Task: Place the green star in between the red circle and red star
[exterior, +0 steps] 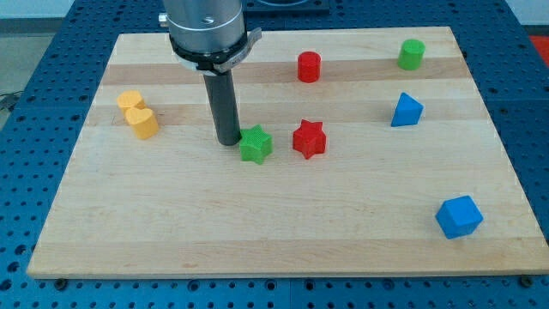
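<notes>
My tip sits just at the view's left of the green star, touching it or very nearly so. There is no claw on this rig, only the rod, so nothing is clenched or released; I can only shove. The green star lies on the tabletop just left of the red star, and well below and left of the red circle.

As I judge it, the target gap is up and to the right of the green star. Pushing straight right would knock it into the red star, so I would bring my tip round to its lower-left side and nudge it diagonally upward in short strokes, keeping contact centred so it does not spin off.
</notes>
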Controlling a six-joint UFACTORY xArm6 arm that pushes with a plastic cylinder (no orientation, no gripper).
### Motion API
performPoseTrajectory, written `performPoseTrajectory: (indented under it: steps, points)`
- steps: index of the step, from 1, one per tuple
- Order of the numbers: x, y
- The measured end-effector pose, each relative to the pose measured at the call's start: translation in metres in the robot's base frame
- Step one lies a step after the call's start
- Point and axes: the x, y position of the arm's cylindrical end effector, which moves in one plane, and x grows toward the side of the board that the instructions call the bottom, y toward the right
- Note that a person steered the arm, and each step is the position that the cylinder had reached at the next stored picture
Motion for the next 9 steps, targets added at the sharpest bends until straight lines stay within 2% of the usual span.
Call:
performPoseTrajectory:
  steps: [1,2,3,4,5,6,7,9]
  points:
    - [0.03,-0.003]
    - [0.084,-0.012]
    - [0.1,-0.021]
    - [0.111,0.031]
    - [0.099,0.031]
    - [0.05,0.028]
    - [-0.034,0.021]
    - [-0.059,0.032]
